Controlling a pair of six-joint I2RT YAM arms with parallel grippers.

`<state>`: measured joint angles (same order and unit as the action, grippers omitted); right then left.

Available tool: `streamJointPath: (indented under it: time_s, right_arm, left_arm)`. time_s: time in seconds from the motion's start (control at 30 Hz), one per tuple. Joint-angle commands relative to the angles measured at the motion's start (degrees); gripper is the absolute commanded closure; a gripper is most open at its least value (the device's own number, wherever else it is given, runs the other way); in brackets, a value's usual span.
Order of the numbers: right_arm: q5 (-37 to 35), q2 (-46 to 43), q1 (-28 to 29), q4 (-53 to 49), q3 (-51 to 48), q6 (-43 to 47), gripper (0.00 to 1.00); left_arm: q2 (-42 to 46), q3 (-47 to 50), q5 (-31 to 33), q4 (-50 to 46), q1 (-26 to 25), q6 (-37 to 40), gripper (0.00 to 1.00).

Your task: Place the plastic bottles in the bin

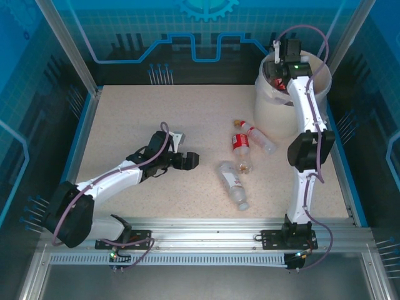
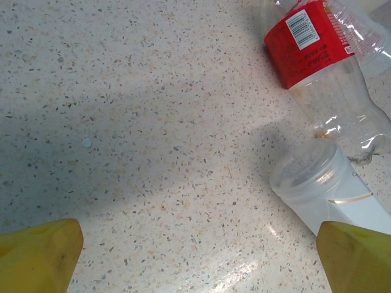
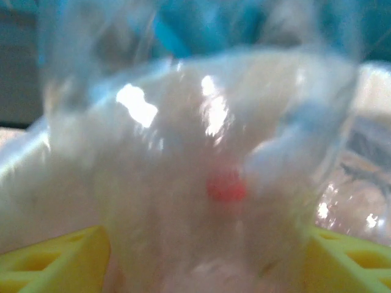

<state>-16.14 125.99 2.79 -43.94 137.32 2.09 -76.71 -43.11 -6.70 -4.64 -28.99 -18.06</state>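
Three plastic bottles lie on their sides on the counter (image 1: 156,112), a little right of its middle. The red-labelled bottle (image 1: 240,145) (image 2: 305,43) lies just beside a red-capped bottle (image 1: 257,137), whose cap points toward the far left. A clear bottle (image 1: 232,185) (image 2: 317,183) lies nearer the near edge, one end just beside the red-labelled one.

The bin (image 1: 275,115) stands in the far right corner, with something red showing inside its rim.

The right arm (image 1: 306,150) rises from the near edge and leans across the bin's near rim, and the right hand (image 1: 279,70) (image 3: 204,250) hangs over the opening. In its wrist view the two yellow fingers (image 3: 61,259) stand apart, with a blurred clear thing (image 3: 208,152) carrying a red spot between them. I cannot tell whether the hand is grasping it or has let go.

The left hand (image 1: 189,160) (image 2: 198,256) is released, fingers spread wide over bare counter left of the bottles and pointing toward them. Its right fingertip is beside the clear bottle.
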Motion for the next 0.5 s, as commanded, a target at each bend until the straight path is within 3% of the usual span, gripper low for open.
streamJointPath:
  time_s: [0.0,0.23,0.47]
  right_arm:
    - [3.53,-5.19,-0.50,-4.10,2.79,-0.97,0.19]
    - [6.74,-10.06,-0.37,-6.70,8.59,-2.08,0.12]
    - [10.53,-18.35,-0.17,-7.91,-1.76,-3.25,0.11]
  left_arm:
    - [-1.53,-2.04,-0.66,-0.59,-0.21,-0.66,0.01]
    - [-2.84,-3.31,-0.85,-0.25,-0.22,-1.18,0.01]
    - [-3.53,-4.17,-1.38,-1.63,-0.28,-1.19,0.01]
